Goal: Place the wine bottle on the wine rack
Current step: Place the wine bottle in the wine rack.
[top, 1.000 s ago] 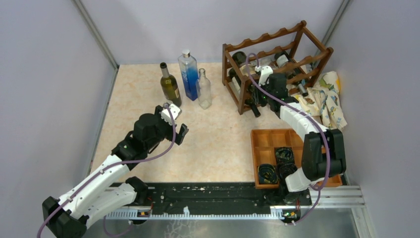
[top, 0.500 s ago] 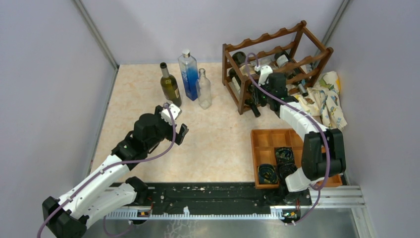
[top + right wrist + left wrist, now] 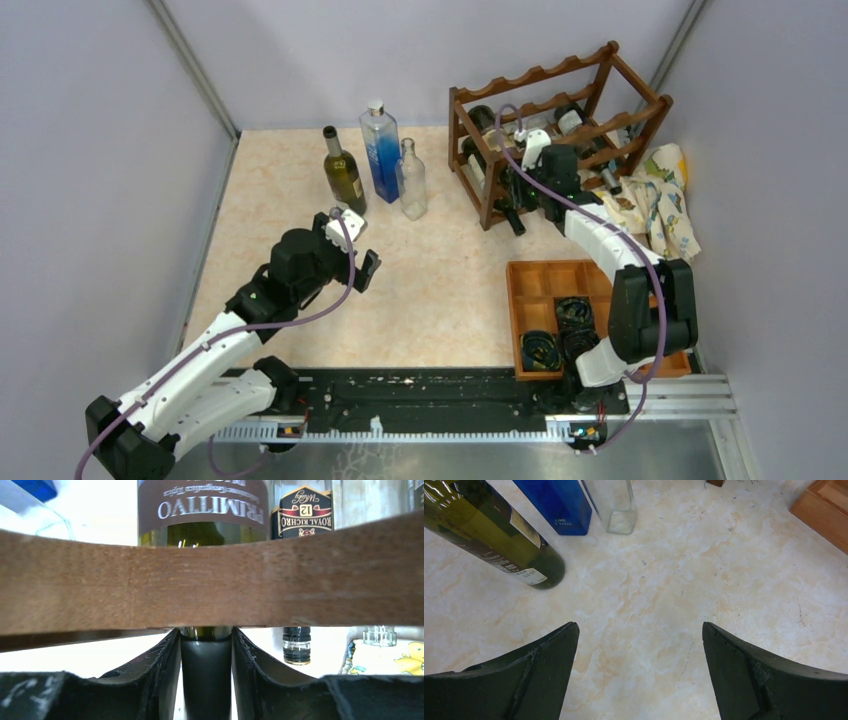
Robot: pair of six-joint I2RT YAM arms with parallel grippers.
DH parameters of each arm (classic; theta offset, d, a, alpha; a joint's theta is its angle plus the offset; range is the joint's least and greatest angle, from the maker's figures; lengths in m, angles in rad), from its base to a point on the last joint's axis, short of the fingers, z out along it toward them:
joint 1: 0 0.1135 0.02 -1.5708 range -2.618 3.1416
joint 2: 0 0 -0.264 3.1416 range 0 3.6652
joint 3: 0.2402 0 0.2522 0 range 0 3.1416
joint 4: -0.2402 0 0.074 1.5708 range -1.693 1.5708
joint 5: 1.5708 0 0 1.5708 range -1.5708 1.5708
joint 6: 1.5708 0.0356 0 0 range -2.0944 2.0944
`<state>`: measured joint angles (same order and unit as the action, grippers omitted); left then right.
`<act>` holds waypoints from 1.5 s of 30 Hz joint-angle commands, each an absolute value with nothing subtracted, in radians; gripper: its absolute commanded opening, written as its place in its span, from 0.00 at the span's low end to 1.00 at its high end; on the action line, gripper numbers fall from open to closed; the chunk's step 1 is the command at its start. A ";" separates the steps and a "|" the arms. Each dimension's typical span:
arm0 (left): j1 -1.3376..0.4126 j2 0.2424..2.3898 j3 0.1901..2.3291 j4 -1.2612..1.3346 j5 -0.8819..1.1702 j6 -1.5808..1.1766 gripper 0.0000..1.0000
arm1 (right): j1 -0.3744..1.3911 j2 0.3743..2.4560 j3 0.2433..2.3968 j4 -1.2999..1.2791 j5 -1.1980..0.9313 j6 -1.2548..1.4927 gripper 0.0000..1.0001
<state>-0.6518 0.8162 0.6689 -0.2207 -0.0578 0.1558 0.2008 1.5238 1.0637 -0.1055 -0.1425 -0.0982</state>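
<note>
The wine rack [image 3: 560,110], dark reddish-brown wood with wavy rails, stands at the back right with several bottles lying in it. My right gripper [image 3: 524,192] is at its front. In the right wrist view its gripper [image 3: 206,645] is shut on the black-capped neck of a wine bottle [image 3: 200,510] with a brown label. The bottle's body lies beyond a rack rail [image 3: 325,580]. My left gripper [image 3: 365,268] is open and empty above the bare table [image 3: 639,630], near a standing green wine bottle [image 3: 344,178].
A blue bottle [image 3: 381,150] and a clear bottle [image 3: 411,182] stand beside the green one. A flat wooden compartment tray [image 3: 540,282] holds dark coils at the near right. A patterned cloth [image 3: 662,200] lies right of the rack. A whisky bottle [image 3: 300,510] lies beside the held bottle.
My right gripper has stayed in place with the bottle neck in it. The left arm has not moved.
</note>
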 commanded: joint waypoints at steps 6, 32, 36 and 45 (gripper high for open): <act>-0.646 0.816 0.664 -0.204 -0.041 0.170 0.99 | 0.217 1.495 1.157 0.077 -0.135 -0.084 0.42; -0.647 0.807 0.664 -0.204 -0.044 0.170 0.99 | 0.197 1.288 0.970 0.028 -0.183 -0.177 0.56; -0.647 0.803 0.664 -0.205 -0.044 0.172 0.99 | 0.157 1.259 0.911 0.017 -0.260 -0.181 0.56; -0.647 0.804 0.664 -0.205 -0.043 0.173 0.99 | 0.121 1.319 0.859 0.033 -0.287 -0.158 0.54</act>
<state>-0.6518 0.8162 0.6689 -0.2207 -0.0578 0.1562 0.1257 1.2961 0.8497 -0.0101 -0.2596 -0.1642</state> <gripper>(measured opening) 0.987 0.543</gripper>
